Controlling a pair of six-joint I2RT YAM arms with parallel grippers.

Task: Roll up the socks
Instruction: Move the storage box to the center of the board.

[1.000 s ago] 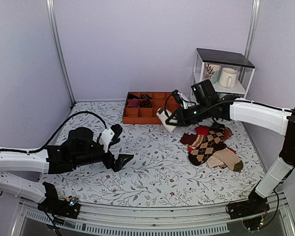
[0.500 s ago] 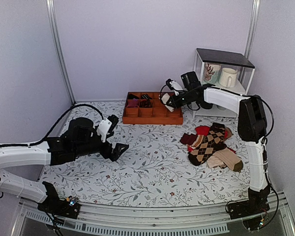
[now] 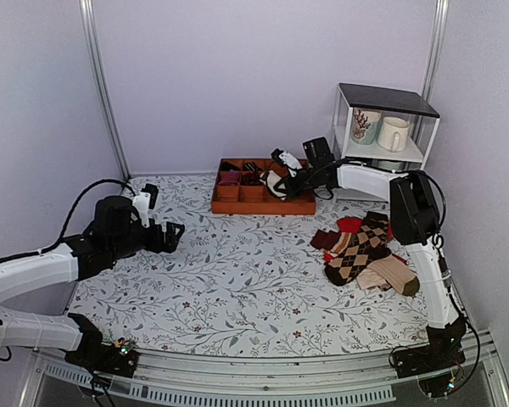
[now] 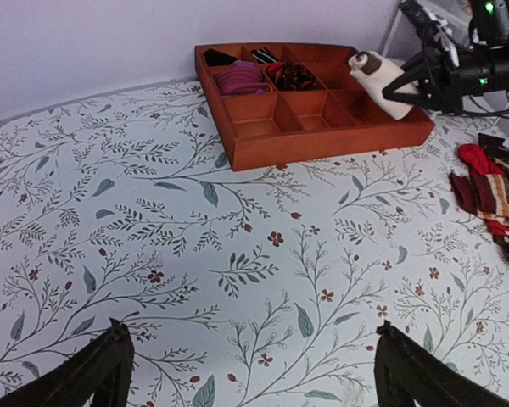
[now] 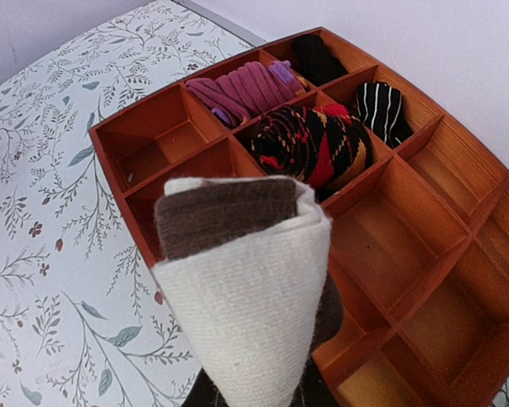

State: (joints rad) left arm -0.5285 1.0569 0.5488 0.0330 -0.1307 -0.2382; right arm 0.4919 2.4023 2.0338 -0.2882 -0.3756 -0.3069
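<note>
The socks (image 5: 246,288) are a tight cream-white roll with a dark brown band at its end. My right gripper (image 3: 282,179) is shut on the roll and holds it in the air over the orange wooden tray (image 3: 237,203), above its middle compartments. The roll hides the fingertips in the right wrist view. In the left wrist view, the socks (image 4: 380,72) hang above the tray's right half. My left gripper (image 4: 263,381) stands wide open and holds nothing, low over the flowered cloth at the left (image 3: 159,217), far from the tray.
The tray (image 5: 144,127) holds a purple roll (image 5: 242,89), a black-red-yellow roll (image 5: 310,144) and a black striped roll (image 5: 382,106). A heap of argyle and red socks (image 3: 356,244) and a tan sock (image 3: 394,275) lie at the right. A shelf with mugs (image 3: 382,127) stands back right.
My right arm has carried the sock roll down and left, from in front of the tray's right end to over the tray. My left arm has drawn back toward the left, still open.
</note>
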